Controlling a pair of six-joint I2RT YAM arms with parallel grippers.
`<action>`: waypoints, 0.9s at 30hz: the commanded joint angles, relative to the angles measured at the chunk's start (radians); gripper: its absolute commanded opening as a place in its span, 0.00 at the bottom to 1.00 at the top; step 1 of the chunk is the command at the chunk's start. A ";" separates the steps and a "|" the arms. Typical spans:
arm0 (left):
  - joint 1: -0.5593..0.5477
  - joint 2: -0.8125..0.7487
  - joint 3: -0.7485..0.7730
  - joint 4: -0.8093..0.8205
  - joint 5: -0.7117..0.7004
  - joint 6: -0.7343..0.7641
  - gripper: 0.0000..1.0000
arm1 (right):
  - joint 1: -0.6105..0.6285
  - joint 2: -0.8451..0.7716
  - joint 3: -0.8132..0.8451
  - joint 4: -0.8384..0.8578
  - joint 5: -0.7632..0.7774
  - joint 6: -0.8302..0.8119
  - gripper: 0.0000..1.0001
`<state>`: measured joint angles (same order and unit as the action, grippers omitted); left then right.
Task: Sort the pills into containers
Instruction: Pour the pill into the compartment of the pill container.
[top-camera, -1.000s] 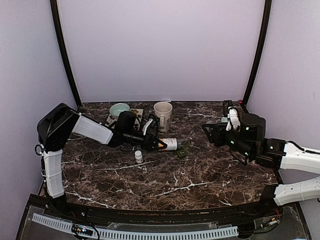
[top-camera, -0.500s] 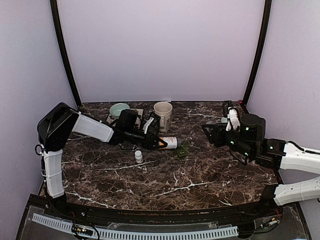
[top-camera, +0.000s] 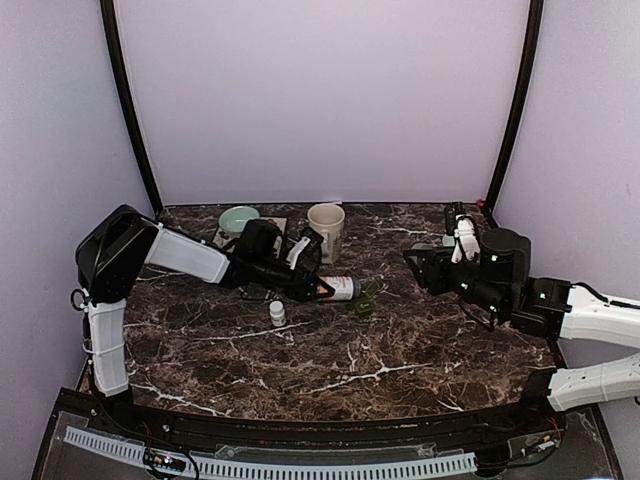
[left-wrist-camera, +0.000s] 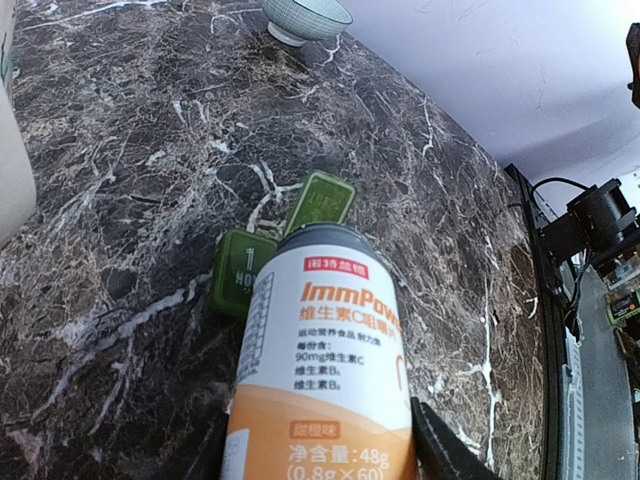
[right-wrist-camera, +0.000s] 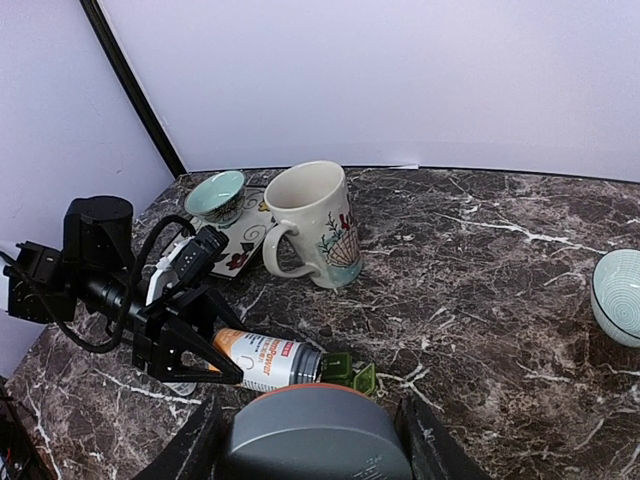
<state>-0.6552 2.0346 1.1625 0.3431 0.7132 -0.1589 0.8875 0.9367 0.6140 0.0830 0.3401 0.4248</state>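
While low, left gripper around bottle

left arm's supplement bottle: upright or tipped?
Tipped. The bottle lies horizontal in the left gripper, its far end pointing at the green pill box. Touching the table: cannot tell.

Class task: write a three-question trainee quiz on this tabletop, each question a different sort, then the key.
1. True or false: the cream ceramic mug stands upright.
2. The left end effector grips: A) a white saucer, B) an orange-and-white plastic bottle, C) a pale bowl.
3. What lies right beside the small dark green plastic pill box?
Key: 1 true; 2 B; 3 the bottle.
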 joint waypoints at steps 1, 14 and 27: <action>-0.010 -0.001 0.034 -0.019 -0.011 0.029 0.00 | -0.009 -0.016 -0.014 0.048 -0.001 0.009 0.14; -0.032 -0.004 0.068 -0.083 -0.045 0.063 0.00 | -0.009 -0.028 -0.022 0.046 -0.001 0.013 0.14; -0.044 -0.032 0.076 -0.144 -0.098 0.092 0.00 | -0.010 -0.026 -0.019 0.047 -0.008 0.012 0.13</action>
<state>-0.6914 2.0354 1.2110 0.2287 0.6353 -0.0929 0.8871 0.9226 0.5980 0.0826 0.3367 0.4286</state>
